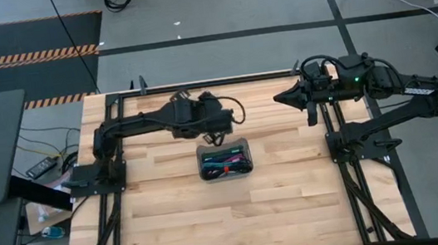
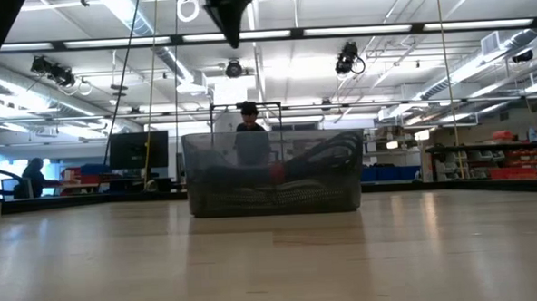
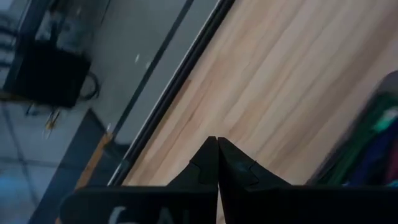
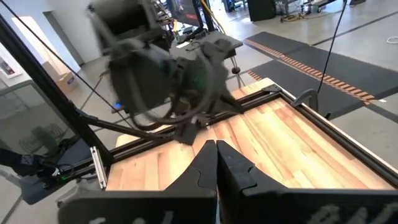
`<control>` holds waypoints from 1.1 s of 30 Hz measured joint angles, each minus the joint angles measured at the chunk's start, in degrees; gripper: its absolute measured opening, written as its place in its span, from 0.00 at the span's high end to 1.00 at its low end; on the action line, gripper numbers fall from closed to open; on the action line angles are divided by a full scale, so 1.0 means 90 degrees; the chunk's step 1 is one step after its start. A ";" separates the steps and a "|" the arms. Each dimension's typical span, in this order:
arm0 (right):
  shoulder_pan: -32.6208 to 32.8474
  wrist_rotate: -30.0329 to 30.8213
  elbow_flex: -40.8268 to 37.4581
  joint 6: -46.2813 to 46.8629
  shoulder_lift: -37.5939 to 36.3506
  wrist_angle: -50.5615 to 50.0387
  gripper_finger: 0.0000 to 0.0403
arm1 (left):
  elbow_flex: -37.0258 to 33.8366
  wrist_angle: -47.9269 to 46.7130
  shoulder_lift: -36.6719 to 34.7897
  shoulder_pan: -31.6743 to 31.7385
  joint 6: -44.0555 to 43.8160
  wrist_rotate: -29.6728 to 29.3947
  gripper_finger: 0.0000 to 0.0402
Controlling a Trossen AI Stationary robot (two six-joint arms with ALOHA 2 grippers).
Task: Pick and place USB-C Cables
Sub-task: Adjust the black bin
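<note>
The USB-C cables (image 1: 226,164) lie bundled in a translucent grey tray (image 1: 222,146) at mid-table; green, maroon and purple cords show among them. Through the tray wall (image 2: 275,196) in the low view they appear as dark loops (image 2: 323,157). My left gripper (image 1: 211,138) hangs shut over the tray's far-left part, well above it (image 2: 231,20), pointing down. Its wrist view shows the shut fingertips (image 3: 216,142) over bare wood, with coloured cords (image 3: 373,134) to one side. My right gripper (image 1: 279,97) is shut (image 4: 216,144), raised near the far right and pointing toward the left arm.
Bare wooden table (image 1: 231,221) lies all around the tray, framed by black rails (image 1: 198,84). The left arm's body (image 4: 161,68) stands ahead of the right gripper. A person (image 2: 247,115) is in the room beyond the far edge.
</note>
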 joint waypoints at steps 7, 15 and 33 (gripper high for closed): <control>-0.0001 0.0054 0.0000 -0.0239 -0.0056 0.0089 0.99 | 0.0008 0.0005 -0.0570 -0.0713 -0.0262 -0.0625 1.00; 0.0041 0.0023 0.0007 -0.0312 -0.0286 0.0093 1.00 | 0.0008 0.0024 -0.1696 -0.1384 -0.0619 -0.1068 1.00; 0.0968 0.1057 -0.0001 0.0125 0.0396 -0.1115 1.00 | 0.0002 0.0036 -0.2668 -0.2103 -0.0089 -0.1530 1.00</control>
